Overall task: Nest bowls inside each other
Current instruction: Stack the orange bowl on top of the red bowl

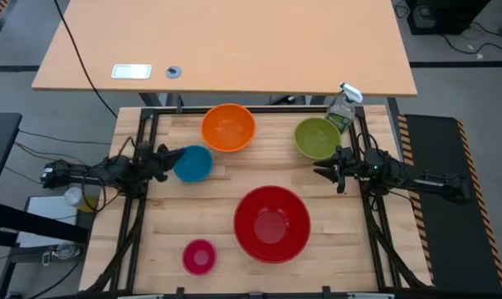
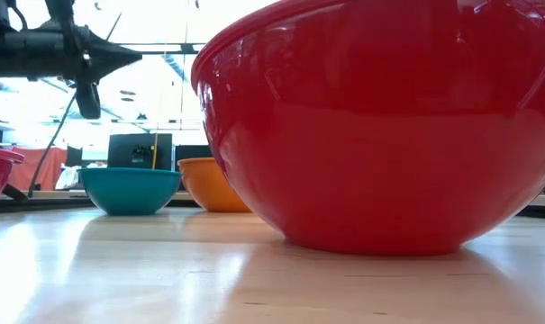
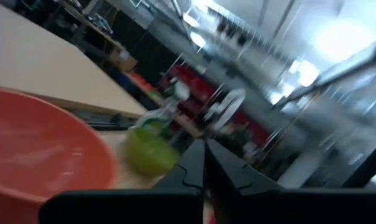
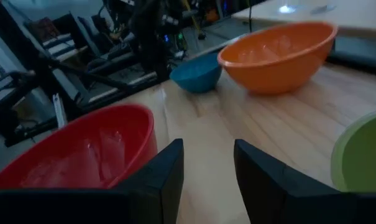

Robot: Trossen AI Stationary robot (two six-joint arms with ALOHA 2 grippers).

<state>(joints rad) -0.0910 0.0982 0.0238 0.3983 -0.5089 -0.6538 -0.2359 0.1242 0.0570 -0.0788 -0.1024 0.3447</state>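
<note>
Five bowls stand apart, each upright on its base, on the wooden table (image 1: 168,224): orange (image 1: 228,127) at the far middle, olive-green (image 1: 317,138) at the far right, blue (image 1: 192,163) left of centre, large red (image 1: 272,223) near the middle, and small pink (image 1: 199,257) at the near left. My left gripper (image 1: 174,155) is shut with nothing in it, level and raised beside the blue bowl's left rim; the low view shows it (image 2: 132,57) well above the blue bowl (image 2: 130,189). My right gripper (image 1: 319,172) stands open and holds nothing, near the green bowl, pointing toward the table's middle.
A clear spray bottle (image 1: 343,106) stands at the far right corner, behind the green bowl. A tan desk (image 1: 226,41) lies beyond the far edge. Black frame rails (image 1: 138,208) run along both sides. Bare wood shows between the red and blue bowls.
</note>
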